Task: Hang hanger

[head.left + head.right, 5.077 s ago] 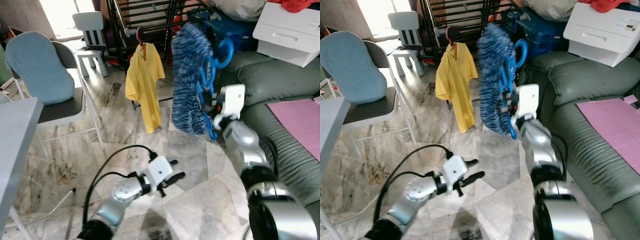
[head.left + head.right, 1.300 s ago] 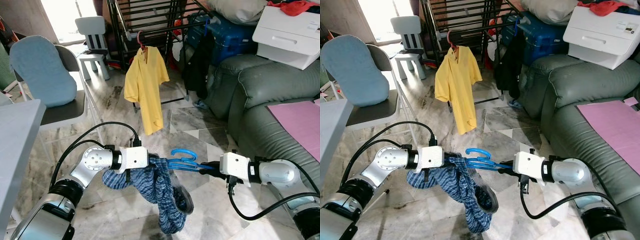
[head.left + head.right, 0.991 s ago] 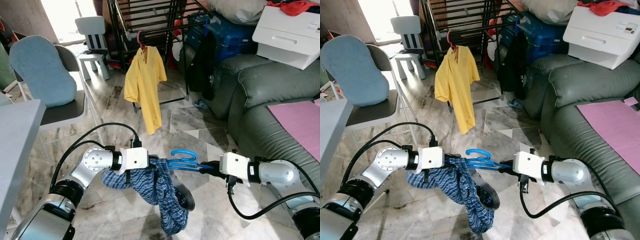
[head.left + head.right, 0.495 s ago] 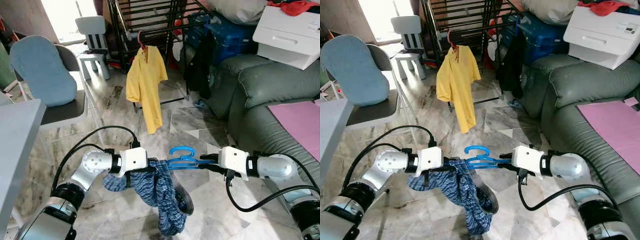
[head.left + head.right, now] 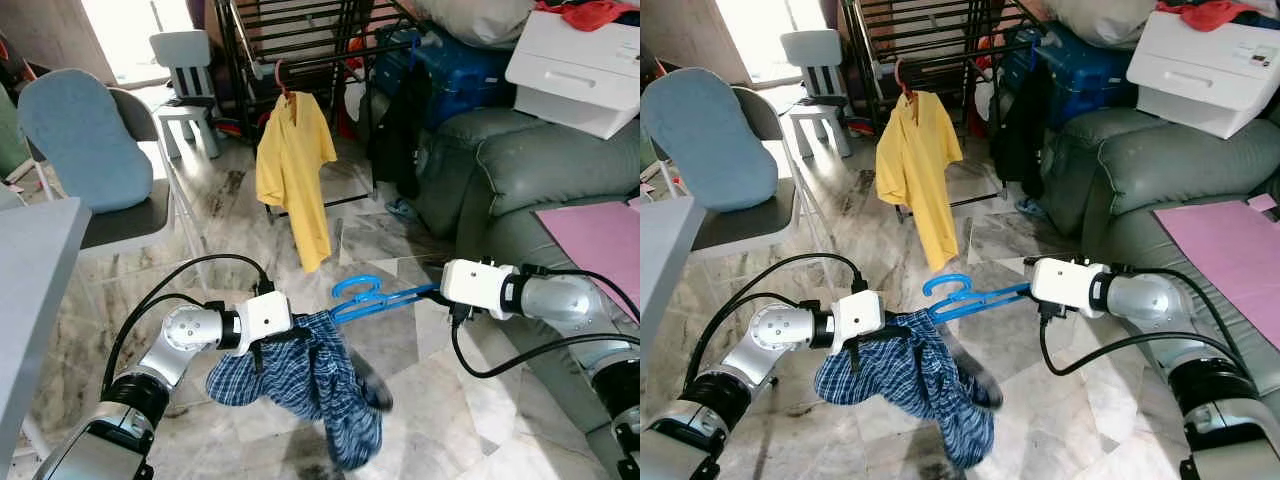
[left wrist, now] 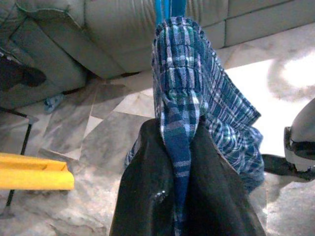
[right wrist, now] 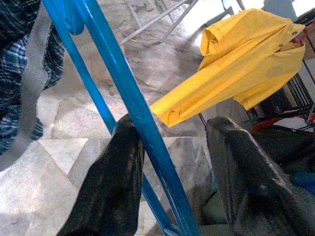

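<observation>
Blue hanger [image 5: 372, 297]: carries plaid shorts [image 5: 310, 375]
Left gripper [image 6: 179, 162]: clamped on shorts
Right gripper [image 7: 172, 162]: fingers apart around hanger bar

We count one blue hanger [image 5: 372, 297], one plaid garment [image 5: 300, 375], one yellow shirt [image 5: 295, 165], two chairs [image 5: 95, 150] and one sofa [image 5: 540, 170].

Head stereo pair: looks forward and down over both arms at the marble floor [image 5: 420, 440]; the two eyes share nearly the whole scene, slightly offset sideways.

Left wrist camera: very near, sighting along the left gripper [image 6: 179, 147] past blue checked cloth [image 6: 197, 93] toward the sofa [image 6: 113, 34].

Right wrist camera: very near, along the right gripper [image 7: 172, 162] and the blue hanger [image 7: 123, 93], toward the yellow shirt [image 7: 236, 73], also in both head views.
</observation>
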Motion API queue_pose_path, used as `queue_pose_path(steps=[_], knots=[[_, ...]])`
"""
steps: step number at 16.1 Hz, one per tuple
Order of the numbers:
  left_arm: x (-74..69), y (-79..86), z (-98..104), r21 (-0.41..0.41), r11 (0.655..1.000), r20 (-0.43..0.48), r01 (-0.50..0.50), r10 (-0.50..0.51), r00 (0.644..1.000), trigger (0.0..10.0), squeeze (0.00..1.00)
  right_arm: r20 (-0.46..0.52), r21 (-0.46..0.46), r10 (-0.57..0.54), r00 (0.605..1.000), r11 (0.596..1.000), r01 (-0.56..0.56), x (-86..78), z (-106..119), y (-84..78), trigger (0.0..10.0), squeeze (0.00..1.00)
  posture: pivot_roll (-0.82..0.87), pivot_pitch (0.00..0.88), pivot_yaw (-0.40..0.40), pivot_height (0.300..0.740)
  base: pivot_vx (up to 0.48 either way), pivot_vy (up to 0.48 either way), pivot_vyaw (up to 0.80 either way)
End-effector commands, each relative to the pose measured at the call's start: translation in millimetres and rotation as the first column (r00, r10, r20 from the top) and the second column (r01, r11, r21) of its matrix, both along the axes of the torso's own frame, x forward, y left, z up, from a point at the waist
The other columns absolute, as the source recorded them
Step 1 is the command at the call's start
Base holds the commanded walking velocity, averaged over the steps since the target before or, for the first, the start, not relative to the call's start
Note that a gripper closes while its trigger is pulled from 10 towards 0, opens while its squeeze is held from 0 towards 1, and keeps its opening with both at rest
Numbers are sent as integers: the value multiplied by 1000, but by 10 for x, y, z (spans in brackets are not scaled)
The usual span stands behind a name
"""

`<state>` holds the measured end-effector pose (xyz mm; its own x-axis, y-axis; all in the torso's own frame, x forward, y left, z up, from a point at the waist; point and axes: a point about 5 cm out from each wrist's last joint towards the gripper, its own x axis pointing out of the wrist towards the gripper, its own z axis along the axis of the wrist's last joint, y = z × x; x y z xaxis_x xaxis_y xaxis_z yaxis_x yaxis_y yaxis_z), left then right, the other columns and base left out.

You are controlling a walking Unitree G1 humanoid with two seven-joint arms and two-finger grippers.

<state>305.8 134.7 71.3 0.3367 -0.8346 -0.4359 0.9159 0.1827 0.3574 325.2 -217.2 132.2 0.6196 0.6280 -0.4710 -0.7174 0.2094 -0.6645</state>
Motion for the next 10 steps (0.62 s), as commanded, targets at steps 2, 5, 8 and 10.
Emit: queue_pose_path(steps=[2,5,8,10], knots=[[-40,54,-76,29,1000,-31,-12,13,999,0,0,60,31,-22,998,999,20,59,207,-105,10000,1000,-183,0,67,740,0,0,0],[-22,59,-81,38,999,-24,-31,32,999,0,0,-7,71,15,1000,997,-14,30,214,-112,10000,1000,-187,0,66,740,0,0,0],[-16,52,-79,34,998,-14,-43,43,999,0,0,-48,64,47,998,997,-44,-9,182,-106,10000,1000,-187,0,67,740,0,0,0],[-34,63,-104,42,998,-10,-48,49,999,0,0,-18,86,39,999,996,-37,13,227,-106,10000,1000,-184,0,67,740,0,0,0]])
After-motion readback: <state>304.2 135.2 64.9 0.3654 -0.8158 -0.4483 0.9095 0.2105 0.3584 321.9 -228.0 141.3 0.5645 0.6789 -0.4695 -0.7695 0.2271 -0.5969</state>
